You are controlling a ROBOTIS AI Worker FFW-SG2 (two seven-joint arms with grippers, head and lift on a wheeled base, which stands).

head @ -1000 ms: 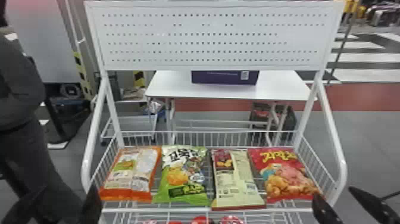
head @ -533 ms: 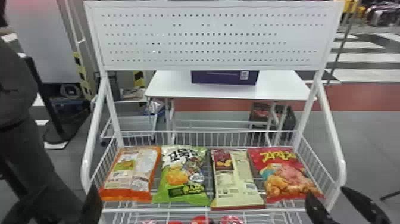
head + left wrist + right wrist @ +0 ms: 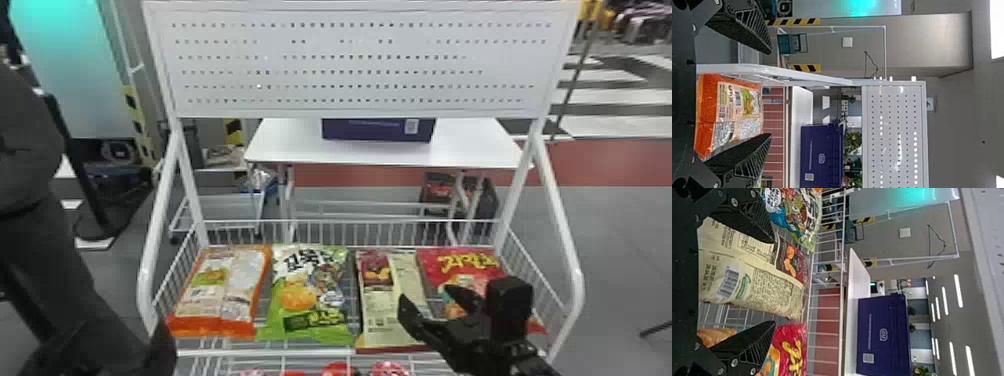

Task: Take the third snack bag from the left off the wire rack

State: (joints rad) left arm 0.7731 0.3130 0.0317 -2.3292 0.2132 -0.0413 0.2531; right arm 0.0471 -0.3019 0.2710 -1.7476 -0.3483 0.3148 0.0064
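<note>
four snack bags lie flat in one row on the top shelf of the white wire rack [image 3: 350, 232], with their tops toward the perforated back panel [image 3: 350, 55]. left to right: orange bag [image 3: 220, 290], green bag [image 3: 307, 292], cream bag [image 3: 380, 295], red bag [image 3: 465, 262]. neighbours touch or slightly overlap at the edges. a flat row like this presumably makes each bag easy to count and to reach from the front.

target = third from the left = the cream bag, between green and red. it has pale cream film, a dark red panel with a snack picture at the far end, and dense small print with a barcode block nearer the front rail. it looks like the back of the pack. it lies flat and slightly puffed. judgement: light, crinkly, and the film could slip.

right tool [image 3: 429, 298]: fingers spread wide, nothing between them. it hovers low at the front right of the shelf, over the seam between the cream and red bags. the right wrist view looks between the open fingers onto the cream bag, so the line-up seems aimed at the target.

left tool [image 3: 750, 94]: fingers also spread and empty. it sits low at the rack's front left, facing the orange bag. i judge it idle.

step, by my reading: approach, no grasp yet. risk: catching the red bag's edge along with the target.

behind the rack: a white worktop [image 3: 465, 150] with a dark blue box [image 3: 377, 129].
</note>
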